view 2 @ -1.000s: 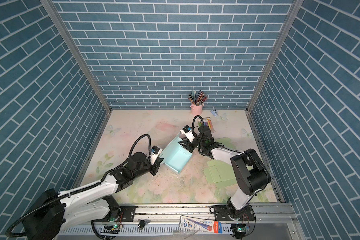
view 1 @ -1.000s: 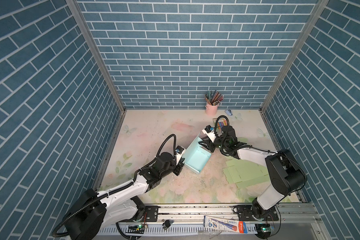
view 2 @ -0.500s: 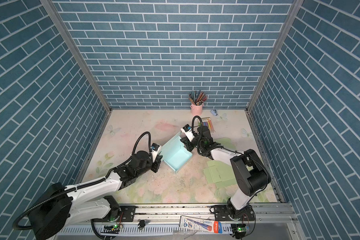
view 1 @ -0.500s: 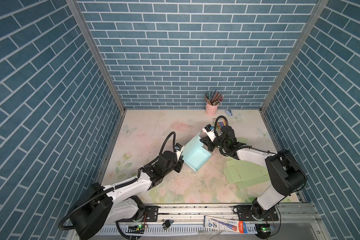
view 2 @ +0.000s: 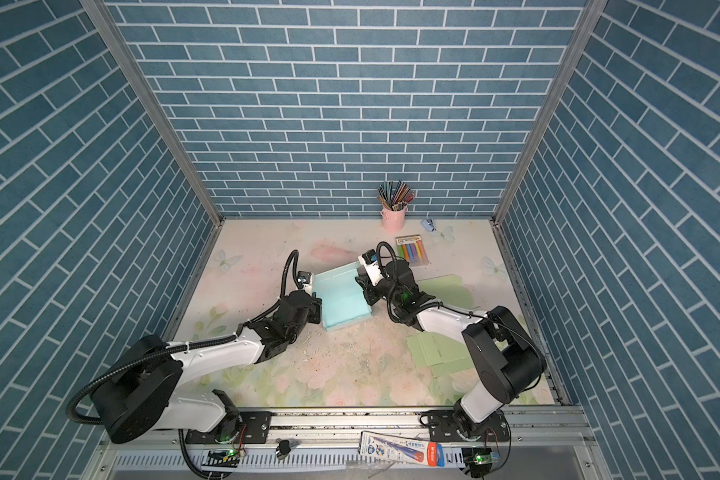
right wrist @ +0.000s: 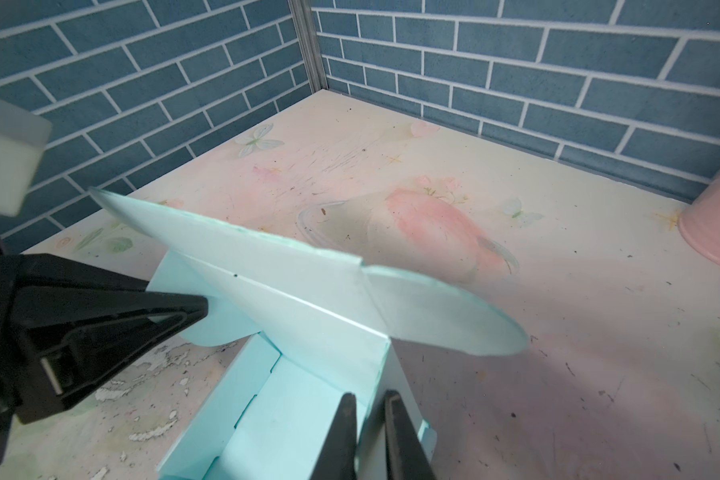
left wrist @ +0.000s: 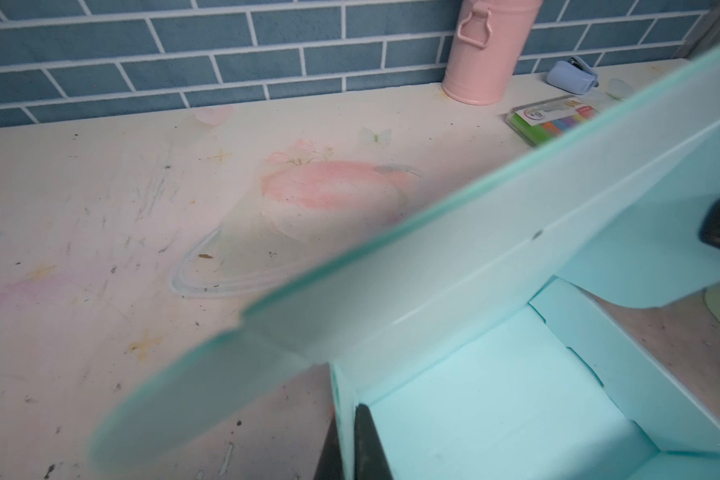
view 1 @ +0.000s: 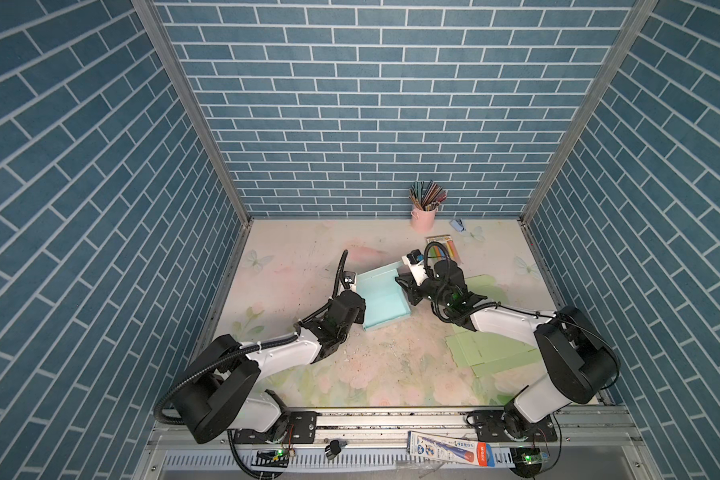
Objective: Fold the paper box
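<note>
Paper box (view 1: 381,299) wall tight in left end effector (left wrist: 347,419); right end effector (right wrist: 371,401) astride opposite wall, grip unclear.

One paper box (view 1: 381,297), one pink cup (view 1: 423,218), one marker pack (view 2: 412,252).

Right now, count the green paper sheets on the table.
2 showing: far green sheet behind the right arm; near green sheet in front of it, toward the rail. The arm hides the gap between them; more may lie stacked.

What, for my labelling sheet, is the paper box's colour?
The paper box is pale turquoise, clearest in the left wrist view.
</note>
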